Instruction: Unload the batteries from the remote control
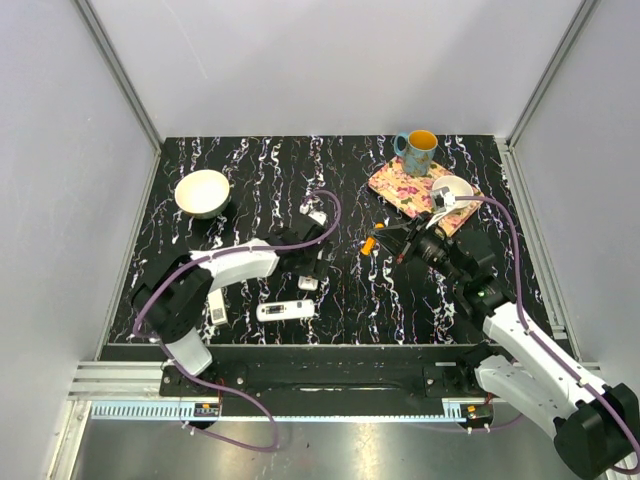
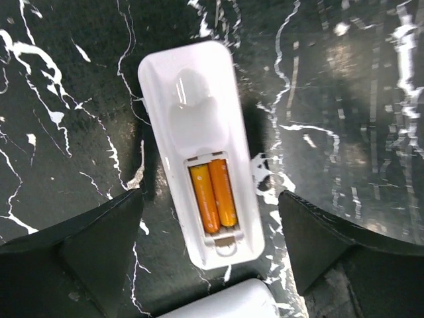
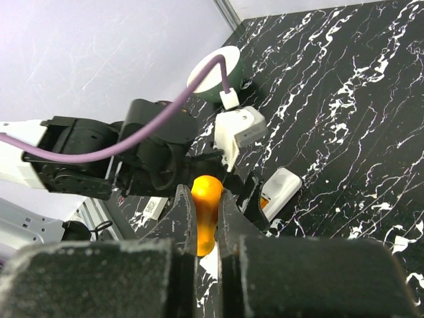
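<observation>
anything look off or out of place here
Only the remote under the open left gripper: its back cover is off, two orange batteries exposed. The right gripper pinches an orange tool-like handle. Nothing spilled.

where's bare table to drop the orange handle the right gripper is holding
Free: the back strip between the white bowl and the mug, and the near patch between the front remote and the right arm. Crowded: around the left gripper, where the other remotes cluster.
</observation>
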